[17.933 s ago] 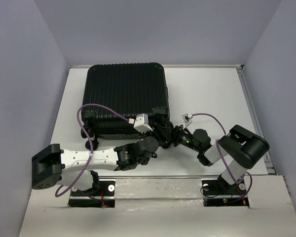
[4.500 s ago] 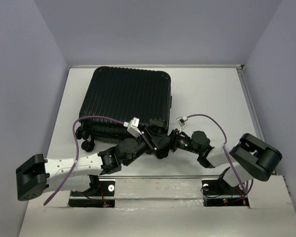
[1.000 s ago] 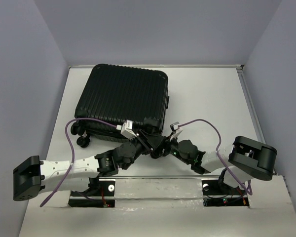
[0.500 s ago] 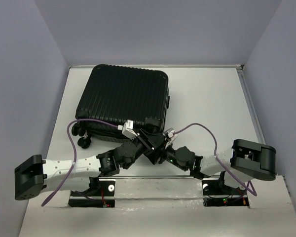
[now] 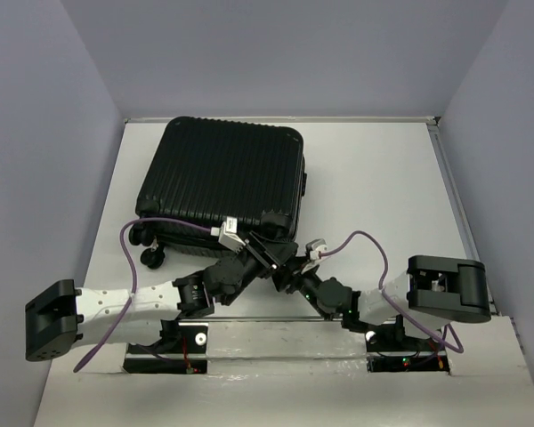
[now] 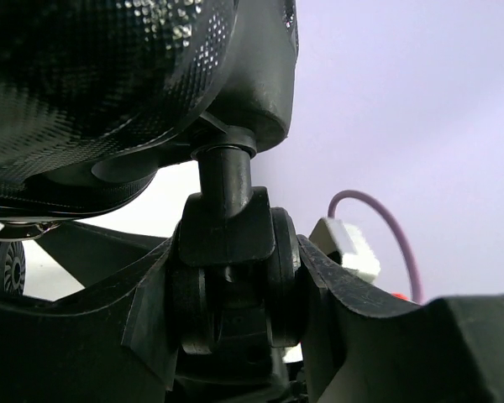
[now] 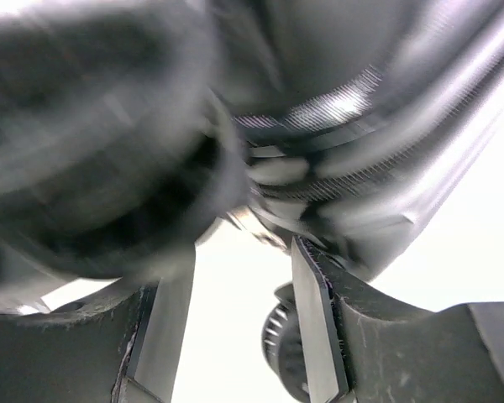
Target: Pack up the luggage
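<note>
Top view: luggage (image 5: pixel 221 173) closed, flat, back-left on worktop (image 5: pixel 374 187), unmoved; right claw (image 5: pixel 289 272) is still low beside left claw (image 5: pixel 263 254) at near-right corner.
Left wrist: left claw clamps caster (image 6: pixel 231 277).
Right wrist: blurred; fingers apart, nothing held.
Meaning: lid not open, packing not started.

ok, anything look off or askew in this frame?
Yes. The luggage lies closed and skewed to the table edges, wheels toward the arms. Odder: the left end effector is clamped on a caster wheel. The right wrist view is blurred.
</note>
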`<state>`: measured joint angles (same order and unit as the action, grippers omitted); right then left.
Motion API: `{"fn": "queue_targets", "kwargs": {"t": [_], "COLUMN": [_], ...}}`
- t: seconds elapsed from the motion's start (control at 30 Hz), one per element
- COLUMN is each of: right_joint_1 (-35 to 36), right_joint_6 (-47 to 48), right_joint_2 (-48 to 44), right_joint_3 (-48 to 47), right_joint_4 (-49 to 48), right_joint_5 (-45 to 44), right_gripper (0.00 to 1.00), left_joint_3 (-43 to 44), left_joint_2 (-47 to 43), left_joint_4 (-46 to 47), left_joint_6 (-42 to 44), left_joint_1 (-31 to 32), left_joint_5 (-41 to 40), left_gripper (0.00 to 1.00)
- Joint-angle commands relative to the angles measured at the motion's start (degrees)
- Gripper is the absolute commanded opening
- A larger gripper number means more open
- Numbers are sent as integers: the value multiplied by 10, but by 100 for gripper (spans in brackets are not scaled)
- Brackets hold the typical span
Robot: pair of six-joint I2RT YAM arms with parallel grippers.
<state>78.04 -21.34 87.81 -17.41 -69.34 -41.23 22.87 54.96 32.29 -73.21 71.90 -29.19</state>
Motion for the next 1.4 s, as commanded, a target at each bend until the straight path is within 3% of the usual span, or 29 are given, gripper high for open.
{"fn": "queue_targets", "kwargs": {"t": [0.0,0.1,0.27,0.57,0.8,1.2,1.37], "right_joint_1": [31,44,55,55,48,69,82], "right_joint_6": [6,53,184,206,238,231,195], "right_joint_2": [18,40,85,110,104,58,40], "right_joint_3": [28,1,-43,-107,-136,-106,-60], "right_joint_4": [-174,-184,-289,-292,-291,-292,-290], "right_joint_5": [-143,-180,-217,-257,-241,-278,-271], "right_gripper": [55,56,56,55,55,57,58], "left_joint_3": [36,42,43,32,-1,-6,34], "left_joint_2": [-22,-1,11,17,8,11,44], "left_joint_4": [163,181,199,233,251,256,254], "left_joint_6": [-6,-11,-19,-39,-73,-77,-59], "left_joint_1": [12,12,13,11,11,10,2], "left_joint_5": [-7,-7,-5,-21,-35,-62,-19], "left_gripper": [6,6,6,6,6,6,10]}}
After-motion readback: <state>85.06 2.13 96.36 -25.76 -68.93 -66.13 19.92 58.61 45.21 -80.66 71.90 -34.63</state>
